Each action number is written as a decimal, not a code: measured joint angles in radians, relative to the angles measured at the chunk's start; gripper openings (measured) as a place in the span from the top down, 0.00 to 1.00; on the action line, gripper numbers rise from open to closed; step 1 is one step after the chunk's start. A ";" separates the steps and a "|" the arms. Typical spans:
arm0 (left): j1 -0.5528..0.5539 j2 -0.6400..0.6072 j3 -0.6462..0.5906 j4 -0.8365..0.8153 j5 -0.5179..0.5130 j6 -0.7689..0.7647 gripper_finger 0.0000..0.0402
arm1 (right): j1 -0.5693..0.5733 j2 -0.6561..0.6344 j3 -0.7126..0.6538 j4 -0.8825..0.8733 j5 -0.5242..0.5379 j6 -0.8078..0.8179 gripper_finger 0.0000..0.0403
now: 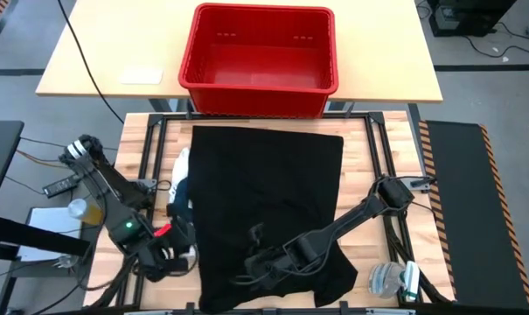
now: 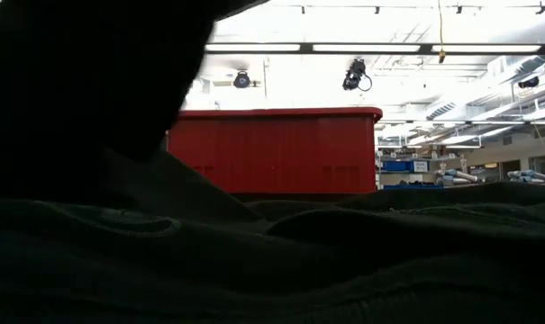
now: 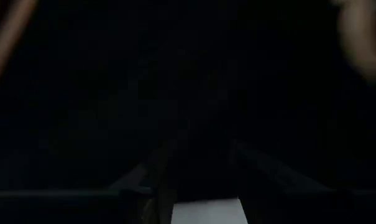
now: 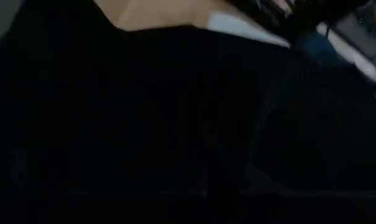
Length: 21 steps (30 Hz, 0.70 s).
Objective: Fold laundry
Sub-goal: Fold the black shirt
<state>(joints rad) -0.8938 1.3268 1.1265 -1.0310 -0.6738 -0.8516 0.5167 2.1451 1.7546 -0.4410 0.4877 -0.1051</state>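
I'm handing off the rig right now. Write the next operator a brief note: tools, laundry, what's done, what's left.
Right tool: shut, raised over the near part of the black garment; whether it pinches cloth is not clear.
Left tool: at the garment's near left edge; opening unclear.
Laundry: black garment spread across the wooden table; white and blue pieces peek out at its left edge.
Red crate: empty, on the far table.
Done: garment laid out. Left: folding.

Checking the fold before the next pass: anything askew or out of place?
Yes: white and blue cloth pokes out from under the black garment at its left edge, bunched rather than flat. The red crate sits squarely beyond.
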 joint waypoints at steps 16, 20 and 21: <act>0.278 0.107 0.000 -0.307 0.057 0.563 0.65 | 0.091 -0.015 0.000 -0.219 -0.085 0.174 0.97; 0.326 0.127 -0.006 -0.297 0.030 0.558 0.65 | 0.092 -0.015 0.000 -0.196 -0.051 0.208 0.97; 0.337 0.132 -0.010 -0.301 0.036 0.547 0.65 | 0.092 -0.015 0.000 -0.195 -0.045 0.208 0.97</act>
<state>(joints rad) -0.5564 1.4592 1.1163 -1.3321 -0.6376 -0.3041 0.6086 2.1304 1.7542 -0.6358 0.4423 0.1024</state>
